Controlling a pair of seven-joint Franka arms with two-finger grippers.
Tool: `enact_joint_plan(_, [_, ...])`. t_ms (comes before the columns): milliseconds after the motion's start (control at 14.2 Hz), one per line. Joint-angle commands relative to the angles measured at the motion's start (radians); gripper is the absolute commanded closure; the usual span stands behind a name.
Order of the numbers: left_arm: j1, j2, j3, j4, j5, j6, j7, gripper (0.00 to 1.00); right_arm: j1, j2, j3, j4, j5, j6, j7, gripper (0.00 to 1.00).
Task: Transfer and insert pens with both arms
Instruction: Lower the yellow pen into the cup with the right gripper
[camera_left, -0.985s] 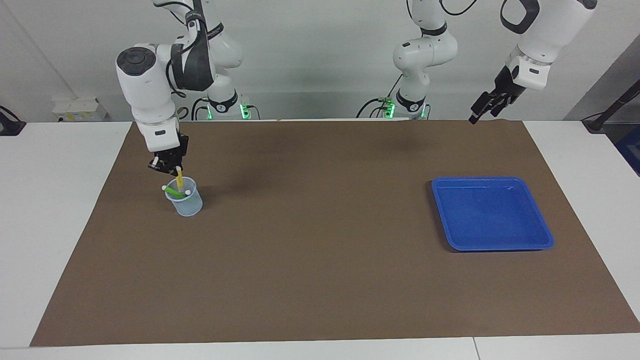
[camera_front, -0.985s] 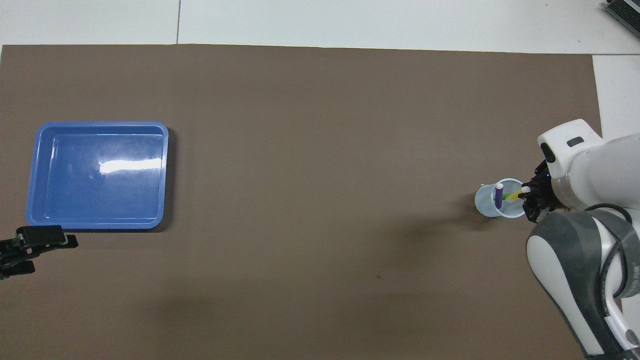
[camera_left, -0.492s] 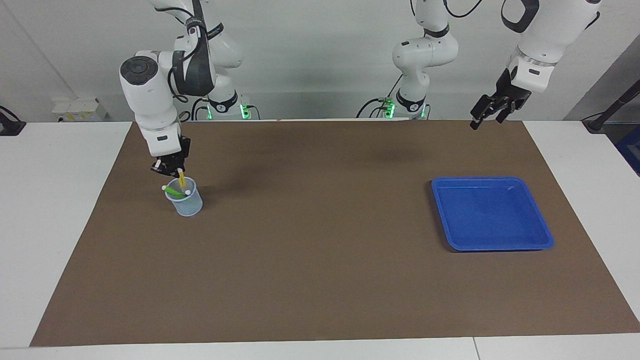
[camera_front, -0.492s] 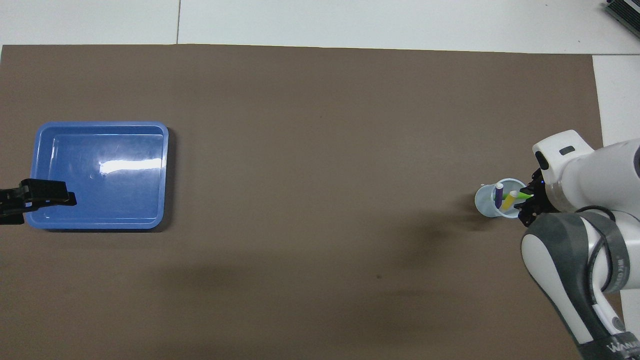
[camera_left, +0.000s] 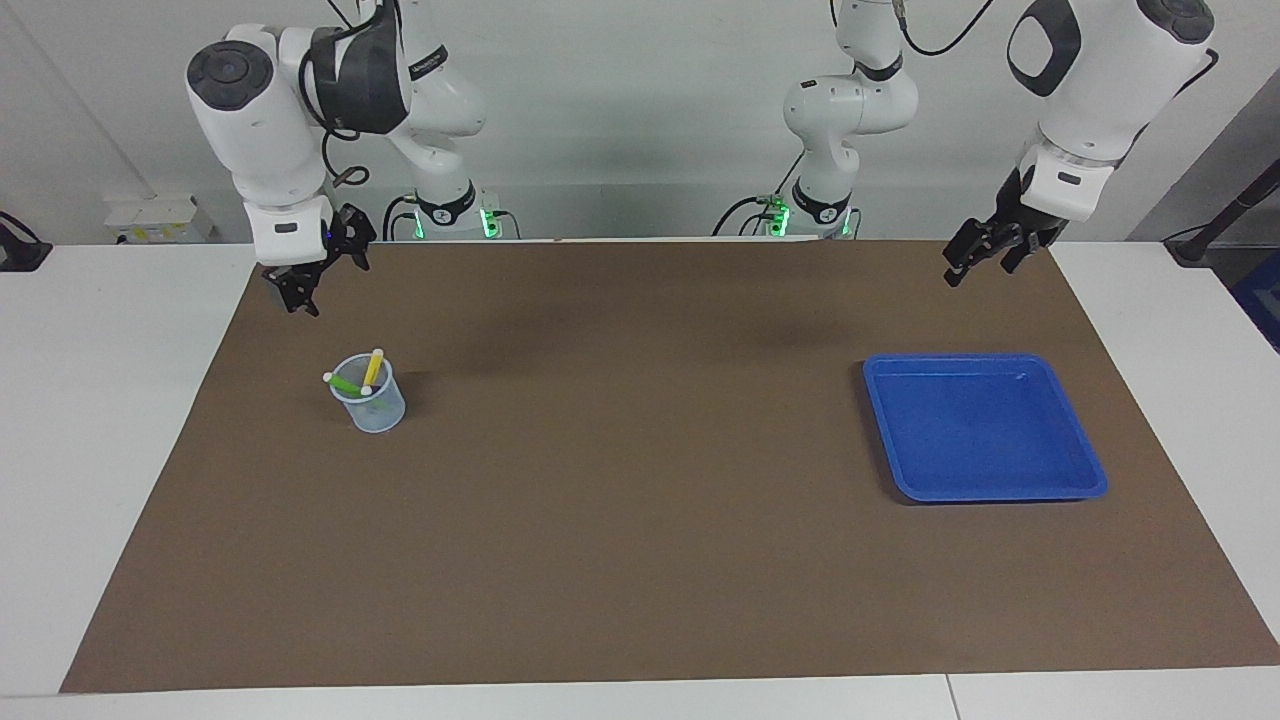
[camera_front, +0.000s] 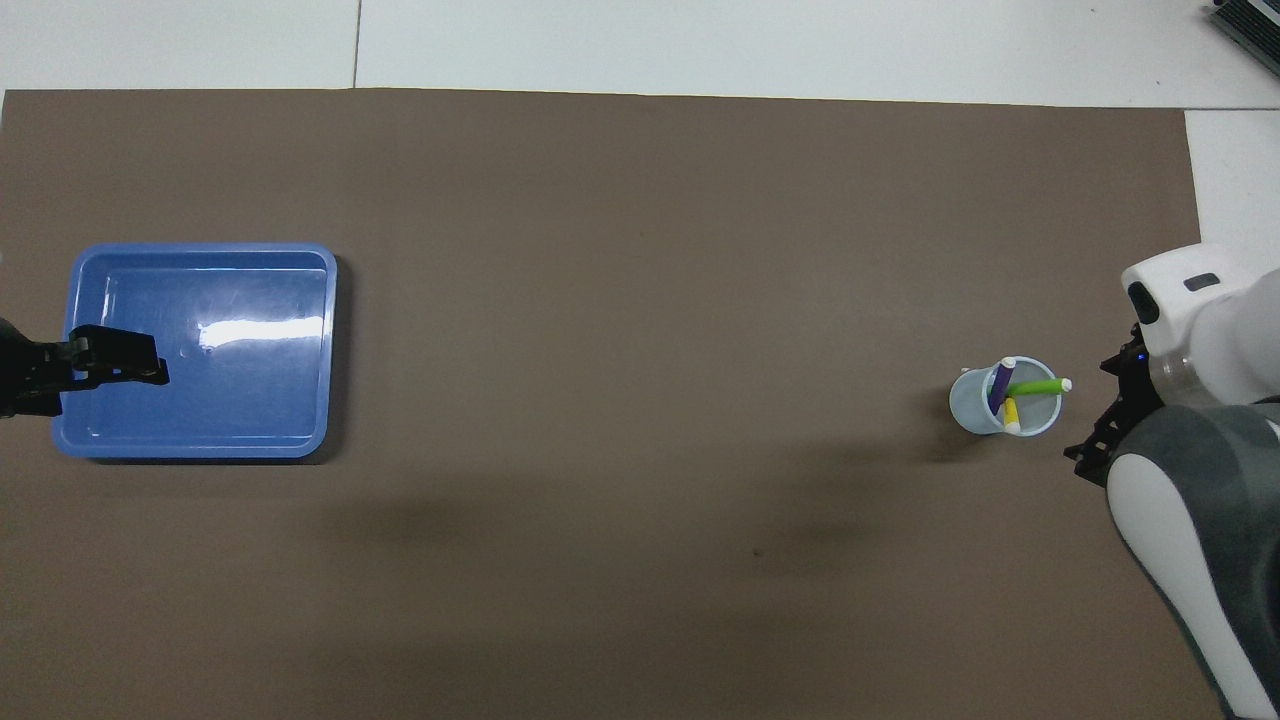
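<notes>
A clear plastic cup (camera_left: 370, 408) (camera_front: 975, 412) stands on the brown mat toward the right arm's end. Three pens lean inside it: the green pen (camera_left: 346, 383) (camera_front: 1036, 386), the yellow pen (camera_left: 373, 368) (camera_front: 1011, 415) and the purple pen (camera_front: 1001, 384). I do not see the purple one in the facing view. My right gripper (camera_left: 325, 275) (camera_front: 1100, 410) hangs open and empty, raised over the mat beside the cup. My left gripper (camera_left: 980, 265) (camera_front: 110, 365) is open and empty, up in the air by the blue tray.
A blue tray (camera_left: 1060, 488) (camera_front: 200, 448) with nothing in it lies on the mat toward the left arm's end. The brown mat (camera_left: 640, 520) covers most of the white table (camera_left: 100, 400).
My right gripper opened, let go of the yellow pen, and rose away from the cup. The yellow pen now leans in the cup. My left gripper drifted a little by the tray.
</notes>
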Motion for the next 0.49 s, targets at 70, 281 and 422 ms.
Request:
enact_joint_plan(70, [-0.027, 0.045, 0.007, 0.064, 0.025, -0.021, 0.003, 0.0, -0.009, -0.009, 0.013, 0.014, 0.024, -0.058, 0.224, 0.0])
enact_joint_plan(281, [-0.026, 0.009, -0.006, 0.04, 0.025, -0.005, 0.003, 0.0, -0.009, -0.014, 0.013, 0.031, 0.033, -0.041, 0.223, 0.0])
enact_joint_plan(422, [-0.026, 0.007, -0.006, 0.046, 0.025, -0.001, 0.002, 0.0, 0.0, -0.015, 0.02, 0.055, 0.131, 0.018, 0.235, 0.0])
